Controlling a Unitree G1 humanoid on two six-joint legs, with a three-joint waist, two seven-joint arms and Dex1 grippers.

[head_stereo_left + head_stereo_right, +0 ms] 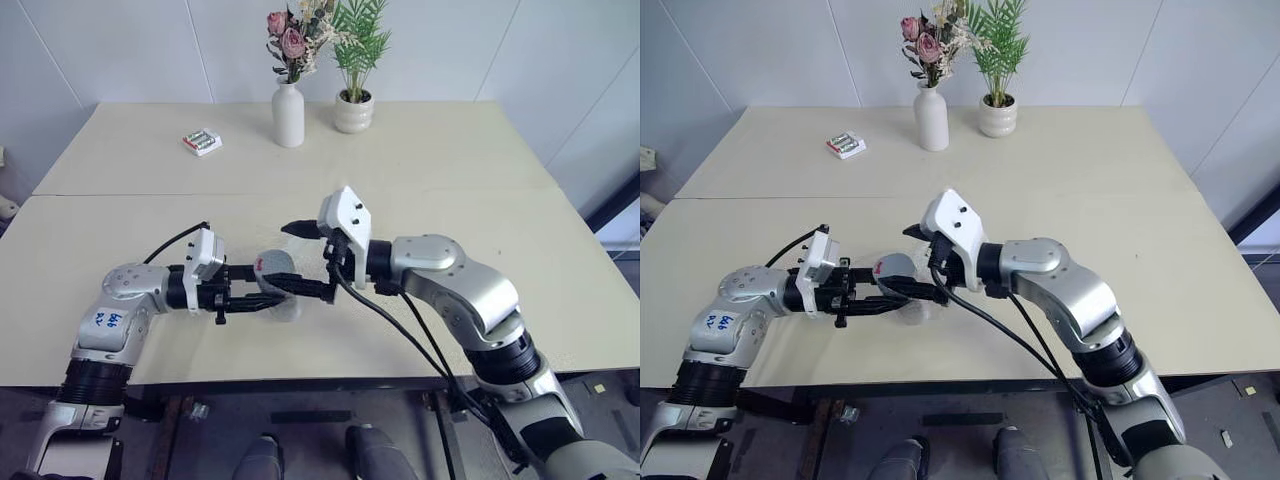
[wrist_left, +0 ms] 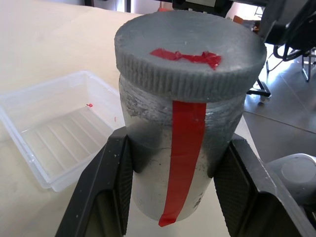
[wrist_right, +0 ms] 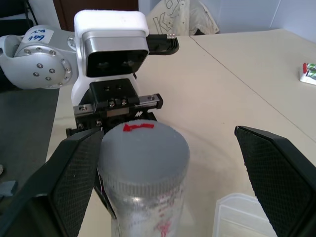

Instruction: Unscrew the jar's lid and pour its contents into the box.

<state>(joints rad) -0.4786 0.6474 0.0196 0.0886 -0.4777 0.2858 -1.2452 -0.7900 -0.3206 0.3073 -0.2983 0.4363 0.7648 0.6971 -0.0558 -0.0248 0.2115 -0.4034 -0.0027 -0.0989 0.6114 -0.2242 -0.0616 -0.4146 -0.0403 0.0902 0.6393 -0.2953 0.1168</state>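
My left gripper [image 1: 270, 285] is shut on the jar [image 2: 182, 148], a silvery-grey cylinder with a red stripe down its side. It holds the jar just above the table near the front edge. The lid [image 2: 190, 54], grey with a red mark, sits on the jar's top. My right gripper [image 1: 303, 260] is open and reaches in from the right at lid height. One finger [image 3: 74, 182] is close beside the lid [image 3: 143, 148]; the other finger [image 3: 281, 173] stands well clear. The clear box [image 2: 59, 133] lies on the table right by the jar, partly under it. The contents are hidden inside the jar.
At the table's back stand a white vase [image 1: 288, 113] of flowers and a small potted plant [image 1: 354, 110]. A small white pack [image 1: 202, 141] lies at the back left. The table's front edge [image 1: 300, 378] runs just below both arms.
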